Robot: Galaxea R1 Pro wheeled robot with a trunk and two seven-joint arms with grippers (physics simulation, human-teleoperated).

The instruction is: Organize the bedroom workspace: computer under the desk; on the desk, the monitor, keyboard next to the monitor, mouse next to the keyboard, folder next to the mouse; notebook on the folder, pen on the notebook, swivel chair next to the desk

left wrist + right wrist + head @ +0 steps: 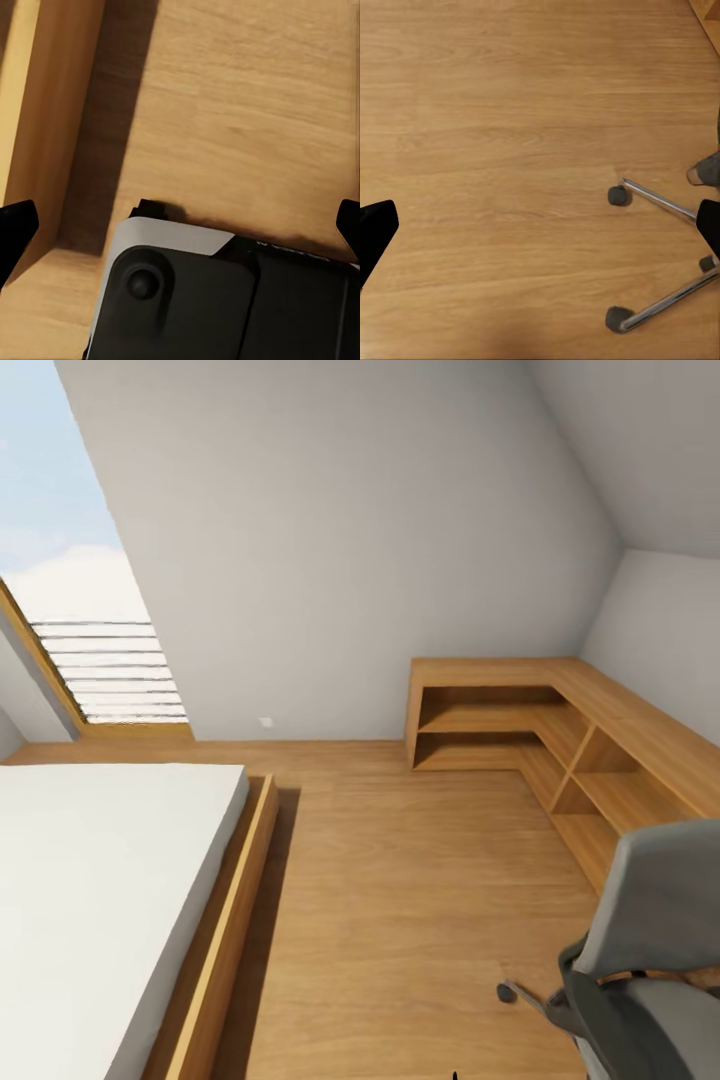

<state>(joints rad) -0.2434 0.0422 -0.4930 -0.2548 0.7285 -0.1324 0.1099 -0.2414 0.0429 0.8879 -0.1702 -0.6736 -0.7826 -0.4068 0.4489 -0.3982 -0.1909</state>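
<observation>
At the near right of my head view I see the swivel chair (650, 920): grey, tall back, black arms, shiny legs on small wheels. It stands on the wood floor (420, 900). Both grippers, left (180, 225) and right (540, 225), have fingers wide apart, holding nothing.

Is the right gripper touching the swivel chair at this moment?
Apart. In the right wrist view, the right gripper hangs open above the floor, empty, beside the swivel chair.

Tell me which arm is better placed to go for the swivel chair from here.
Right, probably. In the head view the swivel chair sits at the lower right, on the robot's right side. The right gripper, fingers spread, looks down on the chair's chrome legs and casters, while the left gripper faces bare wooden floor beside the bed frame.
</observation>
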